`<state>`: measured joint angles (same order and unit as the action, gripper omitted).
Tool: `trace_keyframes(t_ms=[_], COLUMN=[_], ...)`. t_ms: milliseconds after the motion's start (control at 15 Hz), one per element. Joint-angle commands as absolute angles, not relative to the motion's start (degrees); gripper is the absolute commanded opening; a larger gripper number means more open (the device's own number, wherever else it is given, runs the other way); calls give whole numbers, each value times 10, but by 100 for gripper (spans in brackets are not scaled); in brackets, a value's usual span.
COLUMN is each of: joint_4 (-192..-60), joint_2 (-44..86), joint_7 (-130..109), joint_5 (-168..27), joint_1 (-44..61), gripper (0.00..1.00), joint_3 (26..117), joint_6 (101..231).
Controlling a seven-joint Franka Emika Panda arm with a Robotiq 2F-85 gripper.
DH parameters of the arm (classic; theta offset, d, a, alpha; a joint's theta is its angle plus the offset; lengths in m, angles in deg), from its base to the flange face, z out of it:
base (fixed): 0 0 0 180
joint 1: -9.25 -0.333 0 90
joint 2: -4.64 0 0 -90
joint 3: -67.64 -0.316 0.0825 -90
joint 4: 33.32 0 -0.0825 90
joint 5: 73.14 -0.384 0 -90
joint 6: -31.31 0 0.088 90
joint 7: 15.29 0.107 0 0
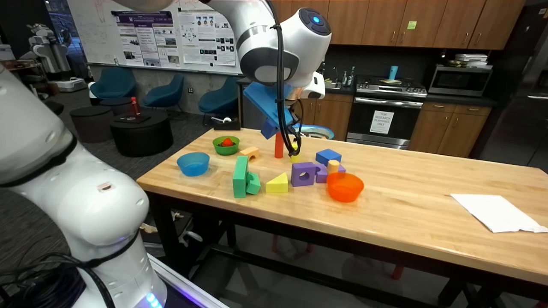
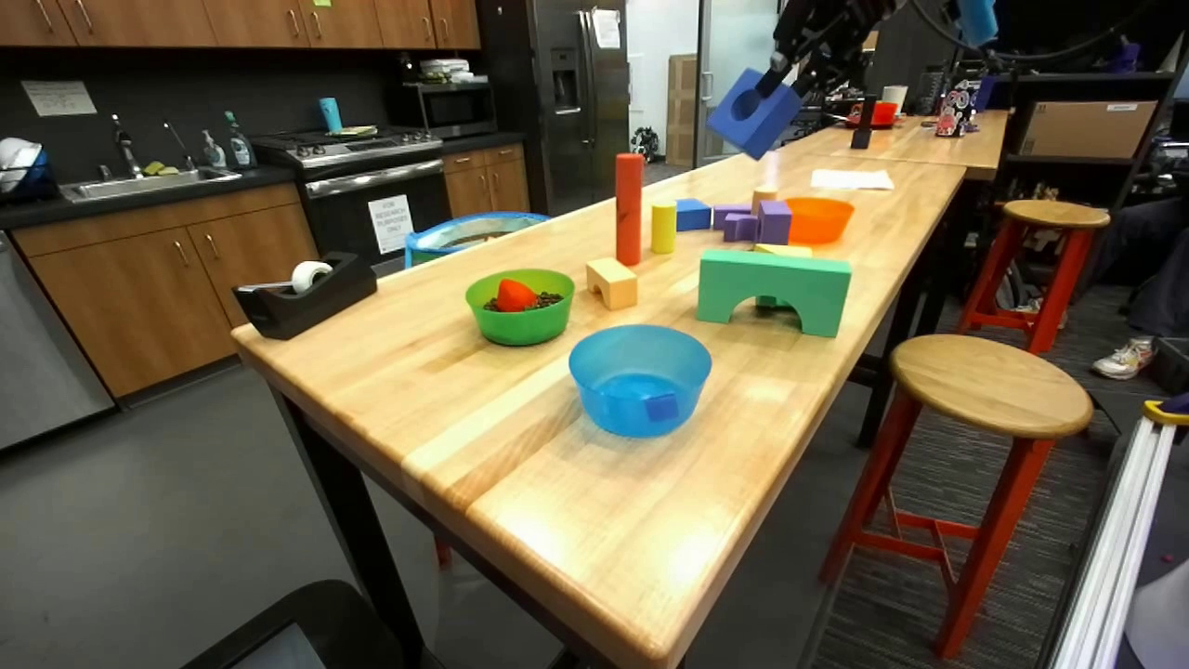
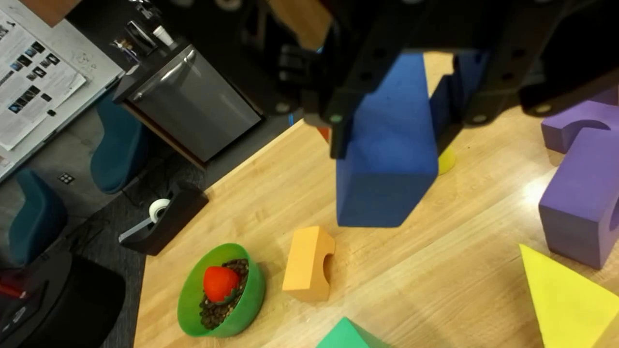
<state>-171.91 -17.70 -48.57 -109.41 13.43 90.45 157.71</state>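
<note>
A blue block with a round hole [image 2: 769, 123] hangs tilted in the air above the table, my gripper [image 3: 389, 145] shut on it. In the wrist view the fingers [image 3: 342, 140] press its two sides, and its near end points down toward the camera's lower middle. Cables and a blue panel hide most of the gripper in an exterior view, where the block [image 1: 269, 129] shows below the panel. Beneath and around it on the table are a red cylinder [image 2: 629, 209], a yellow cylinder [image 2: 663, 229], an orange arch block [image 3: 302, 266] and a green bowl [image 3: 256, 290] holding a strawberry [image 3: 221, 283] and brown beans.
Toward the near edge stand a green arch block [image 2: 725, 269], a yellow wedge [image 1: 277, 185] and purple blocks [image 1: 295, 180]. An orange bowl [image 1: 345, 192] and a blue block [image 1: 327, 156] are beside them. A blue bowl [image 2: 604, 409], tape dispenser [image 2: 316, 302] and white paper [image 1: 496, 211] also lie there.
</note>
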Motion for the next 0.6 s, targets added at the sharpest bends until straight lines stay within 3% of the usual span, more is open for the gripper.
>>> trace_keyframes(t_ms=[0, 533], joint_4=[-1707, -1689], joint_2=[-157, -120], joint_7=[-467, -441], joint_5=[-1112, -1162], joint_1=[143, 137], gripper=[15, 15], joint_3=[890, 874], joint_6=[1599, 1590])
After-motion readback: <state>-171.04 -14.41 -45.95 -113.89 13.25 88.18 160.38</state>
